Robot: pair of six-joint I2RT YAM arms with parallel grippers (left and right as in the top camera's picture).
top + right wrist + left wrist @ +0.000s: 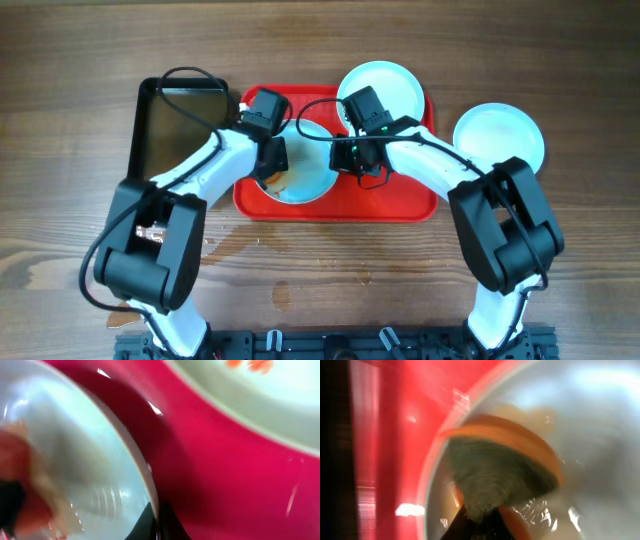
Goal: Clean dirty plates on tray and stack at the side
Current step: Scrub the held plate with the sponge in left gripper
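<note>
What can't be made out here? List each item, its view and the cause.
Overhead: near plate partly hidden under both arms.
Left wrist: sponge motion-blurred; fingers cut off by the bottom edge.
Right wrist: far plate stains blurred, cropped by the top edge.

Three plates [312,165] [400,85] [500,135] are counted. One red tray [400,206] and one black pan [180,125] are seen. Two robot arms [200,165] [435,165] are seen. One sponge [495,475], it seems, is shown in the blurry left wrist view.

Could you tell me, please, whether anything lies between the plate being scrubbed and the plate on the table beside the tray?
Only the right arm, its right hand gripping the scrubbed plate, and the tray rim lie before the table plate.
</note>
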